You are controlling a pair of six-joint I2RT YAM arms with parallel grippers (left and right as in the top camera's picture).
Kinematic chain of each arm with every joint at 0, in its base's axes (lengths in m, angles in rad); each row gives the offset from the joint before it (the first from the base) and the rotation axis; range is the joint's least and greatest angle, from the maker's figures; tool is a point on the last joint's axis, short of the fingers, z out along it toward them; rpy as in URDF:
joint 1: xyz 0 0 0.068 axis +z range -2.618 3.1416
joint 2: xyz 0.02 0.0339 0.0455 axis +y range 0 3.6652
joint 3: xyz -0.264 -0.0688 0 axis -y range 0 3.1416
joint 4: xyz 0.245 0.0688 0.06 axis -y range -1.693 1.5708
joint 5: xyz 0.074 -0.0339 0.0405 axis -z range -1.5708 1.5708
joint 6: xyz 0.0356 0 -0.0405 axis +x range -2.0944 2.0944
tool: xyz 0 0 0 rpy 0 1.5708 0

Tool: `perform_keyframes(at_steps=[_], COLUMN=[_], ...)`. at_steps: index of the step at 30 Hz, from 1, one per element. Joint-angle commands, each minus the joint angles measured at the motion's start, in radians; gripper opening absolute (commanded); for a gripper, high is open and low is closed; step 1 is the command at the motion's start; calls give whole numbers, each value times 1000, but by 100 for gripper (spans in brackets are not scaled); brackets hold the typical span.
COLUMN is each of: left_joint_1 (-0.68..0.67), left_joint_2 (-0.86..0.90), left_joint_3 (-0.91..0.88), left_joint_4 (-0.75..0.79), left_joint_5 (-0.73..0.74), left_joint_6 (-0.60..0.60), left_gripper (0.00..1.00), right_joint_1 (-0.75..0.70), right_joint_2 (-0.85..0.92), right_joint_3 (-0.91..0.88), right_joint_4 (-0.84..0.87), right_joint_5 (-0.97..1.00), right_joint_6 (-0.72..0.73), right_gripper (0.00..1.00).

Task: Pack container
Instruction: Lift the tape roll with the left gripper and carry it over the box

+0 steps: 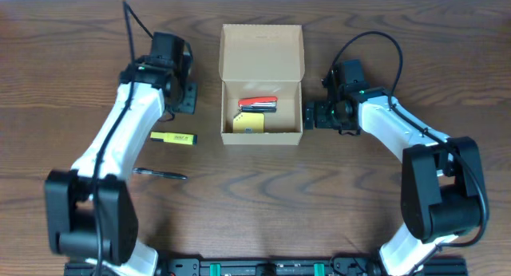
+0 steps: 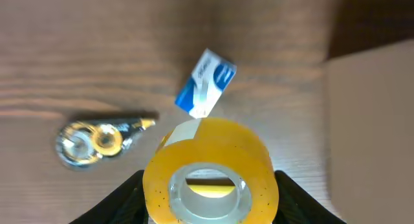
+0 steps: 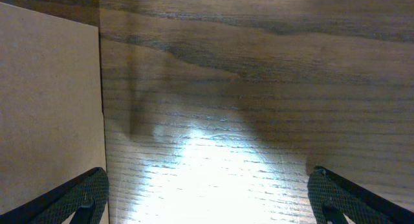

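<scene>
The left pincer is clamped on a yellow tape roll, with one finger bearing on each side of its curved wall. The roll is lifted off the table.

Hazard one: the grip bears on a smooth round surface, so the roll may turn or slip out during transfer.

Hazard two: a blue-and-white packet lies just beyond the roll, and a low sweep may knock it away.

Hazard three: the box stands near, open, with its lid folded back. A low carry may strike the near wall and shift it. The right pincer, jaws wide apart and holding nothing, sits just beside the opposite wall. It looks placed to brace the box, yet a bump there could also displace it.

Hazard four: the box floor is partly taken, so the roll may land tilted on the contents.

Count:
- box: one
- tape roll: one
- packet: one
- shiny reel: one
- yellow marker: one
- black pen: one
- inside the box: one red tool and one yellow item
- pincers: two
</scene>
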Motion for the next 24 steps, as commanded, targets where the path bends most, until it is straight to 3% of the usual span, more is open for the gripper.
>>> perform_keyframes(at_steps=[1, 6, 15, 24], left_joint_1=[5, -9, -61, -155], left_joint_2=[-49, -82, -60, -18], left_joint_3=[26, 29, 144, 227], left_joint_4=[8, 49, 113, 94], left_joint_5=[56, 143, 149, 257], left_joint_6=[-15, -16, 1, 278], left_gripper=[6, 6, 6, 5], right_joint_1=[-7, -7, -7, -7], right_joint_2=[1, 1, 1, 1], right_joint_3=[-2, -2, -2, -2], right_joint_4=[-1, -1, -1, -1], right_joint_5=[-4, -4, -4, -4], right_joint_6=[-13, -13, -13, -13], right_gripper=[99, 99, 99, 99])
